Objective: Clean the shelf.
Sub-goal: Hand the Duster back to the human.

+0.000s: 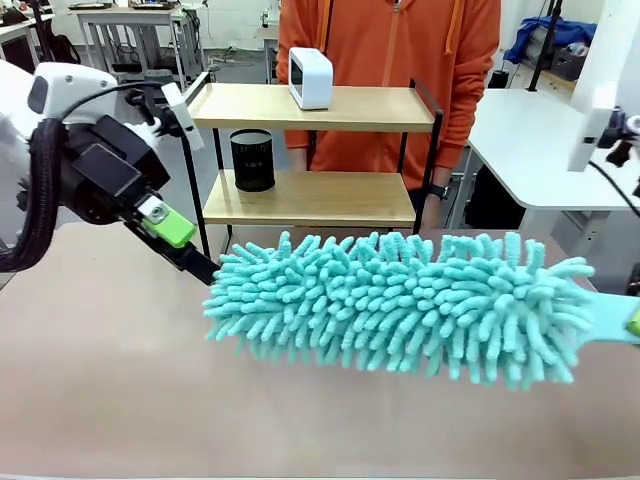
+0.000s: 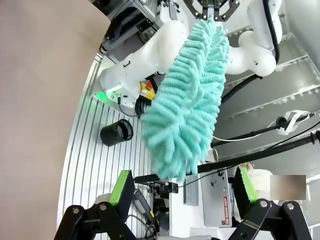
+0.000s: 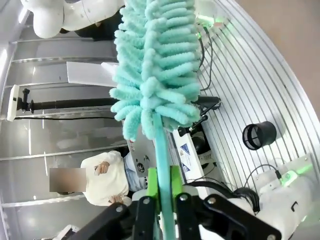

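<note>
The shelf [image 1: 310, 198] stands at the far side of the table, two wooden boards in a black frame. A fluffy teal duster [image 1: 400, 300] hangs level over the table in front of it. My right gripper [image 3: 162, 187] is shut on the duster's teal handle [image 3: 161, 145]; the front view shows it at the right edge [image 1: 634, 322]. My left gripper [image 1: 190, 250] is open at the duster's free tip. In the left wrist view its green pads [image 2: 122, 187] stand wide apart just below the duster [image 2: 187, 100], with nothing between them.
A white device [image 1: 310, 77] sits on the shelf's top board and a black mesh cup [image 1: 252, 160] on the lower one. A person in an orange hoodie [image 1: 390, 50] stands behind the shelf. A white table [image 1: 530, 140] is at the right.
</note>
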### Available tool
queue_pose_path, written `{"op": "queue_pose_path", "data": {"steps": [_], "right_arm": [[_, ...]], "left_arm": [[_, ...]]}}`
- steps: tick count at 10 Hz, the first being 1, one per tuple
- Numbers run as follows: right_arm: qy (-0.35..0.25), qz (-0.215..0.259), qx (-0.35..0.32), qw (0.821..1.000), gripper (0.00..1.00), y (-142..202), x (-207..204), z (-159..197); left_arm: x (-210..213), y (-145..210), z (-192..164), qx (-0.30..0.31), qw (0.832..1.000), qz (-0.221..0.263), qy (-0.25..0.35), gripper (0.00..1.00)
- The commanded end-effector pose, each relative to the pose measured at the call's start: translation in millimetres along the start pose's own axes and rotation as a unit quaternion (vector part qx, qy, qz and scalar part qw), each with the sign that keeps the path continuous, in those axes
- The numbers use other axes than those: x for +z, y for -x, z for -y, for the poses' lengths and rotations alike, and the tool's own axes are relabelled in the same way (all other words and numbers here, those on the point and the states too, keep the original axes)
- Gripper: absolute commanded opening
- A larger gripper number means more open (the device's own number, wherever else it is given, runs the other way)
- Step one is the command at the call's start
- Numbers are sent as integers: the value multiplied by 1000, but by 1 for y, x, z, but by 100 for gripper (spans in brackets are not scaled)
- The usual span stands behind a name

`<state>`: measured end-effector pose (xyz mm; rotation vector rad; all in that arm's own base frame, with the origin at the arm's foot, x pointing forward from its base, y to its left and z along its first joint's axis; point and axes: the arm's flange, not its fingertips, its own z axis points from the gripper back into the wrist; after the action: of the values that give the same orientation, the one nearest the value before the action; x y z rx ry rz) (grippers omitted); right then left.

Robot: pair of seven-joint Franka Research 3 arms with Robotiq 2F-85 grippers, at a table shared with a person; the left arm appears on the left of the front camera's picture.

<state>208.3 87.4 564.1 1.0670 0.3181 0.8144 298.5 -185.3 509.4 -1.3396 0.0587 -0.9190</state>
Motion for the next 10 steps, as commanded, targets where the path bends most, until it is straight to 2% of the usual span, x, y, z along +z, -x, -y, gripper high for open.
{"op": "queue_pose_path", "data": {"steps": [1,4,8,10], "right_arm": [[-20,-24,35,999,12,-37,-3,5],[-37,-53,39,997,12,-65,-15,12],[-38,-49,31,998,12,-69,-16,16],[-39,-49,32,998,12,-70,-17,16]], "left_arm": [[-17,-19,-8,4,1000,-8,23,100],[-35,-24,-14,8,999,-32,23,100],[-47,-18,-6,-13,995,-75,64,100],[-49,-16,-7,-12,994,-94,61,100]]}}
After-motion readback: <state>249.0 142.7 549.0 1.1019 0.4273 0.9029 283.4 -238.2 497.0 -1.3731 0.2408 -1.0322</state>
